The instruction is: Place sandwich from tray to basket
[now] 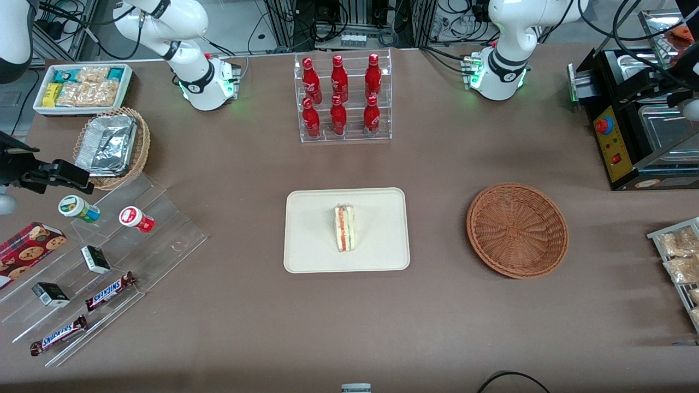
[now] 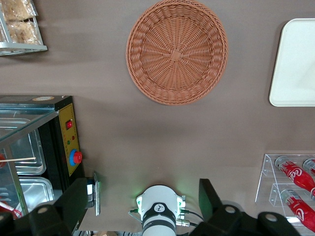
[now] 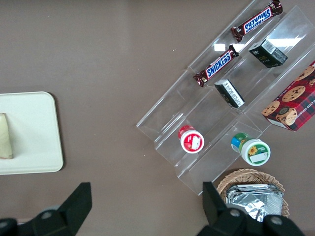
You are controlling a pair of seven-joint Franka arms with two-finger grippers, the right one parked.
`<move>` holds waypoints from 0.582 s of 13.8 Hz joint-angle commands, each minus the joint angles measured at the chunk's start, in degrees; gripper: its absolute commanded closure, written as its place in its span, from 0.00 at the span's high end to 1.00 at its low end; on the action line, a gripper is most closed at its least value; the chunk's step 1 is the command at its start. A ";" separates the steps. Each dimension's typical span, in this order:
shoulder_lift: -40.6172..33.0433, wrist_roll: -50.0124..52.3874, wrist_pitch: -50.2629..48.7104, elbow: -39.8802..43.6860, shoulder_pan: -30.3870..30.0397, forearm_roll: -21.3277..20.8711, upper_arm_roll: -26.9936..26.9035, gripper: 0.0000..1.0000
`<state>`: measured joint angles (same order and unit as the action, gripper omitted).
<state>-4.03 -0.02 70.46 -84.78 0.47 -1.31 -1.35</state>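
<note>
Sandwich of pale bread with orange and green filling (image 1: 345, 228) lies on the cream rectangular tray (image 1: 311, 259), beside the round brown wicker basket (image 1: 517, 231), which sits toward the working arm's end. The black two-finger gripper (image 1: 639, 90) hangs over the black appliance with a yellow control panel (image 1: 614, 147), farther from the front camera than that basket; the left wrist view shows its fingers spread wide, with nothing between them.

The front view shows the whole sandwich and tray. The left wrist view has the basket and only part of the tray, the sandwich out of its sight; the right wrist view has one end of the sandwich but not that basket.

On the red bottles (image 1: 339, 78) in their clear holder (image 1: 349, 141), the left wrist view brings out white script, partly seen and not fully legible. The right wrist view brings out white capitals on blue labels on the brown-wrapped bars (image 3: 257, 20), seemingly SNICKERS, and a yellow flower on the green-and-white tub (image 3: 257, 152). The print on the red-lidded tub (image 3: 191, 141) is too small to read. The dark red box (image 3: 293, 101) bears pictures of chocolate-chip cookies.
</note>
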 commanded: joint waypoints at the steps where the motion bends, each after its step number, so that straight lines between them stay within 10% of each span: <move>1: -0.98 -1.30 0.56 -0.91 -1.87 0.17 1.35 0.99; 8: 5.68 4.91 5.28 -0.74 -0.38 -0.72 8.54 0.99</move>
<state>-0.41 1.45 73.31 -85.64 0.11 -1.72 4.35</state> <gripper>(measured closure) 0.004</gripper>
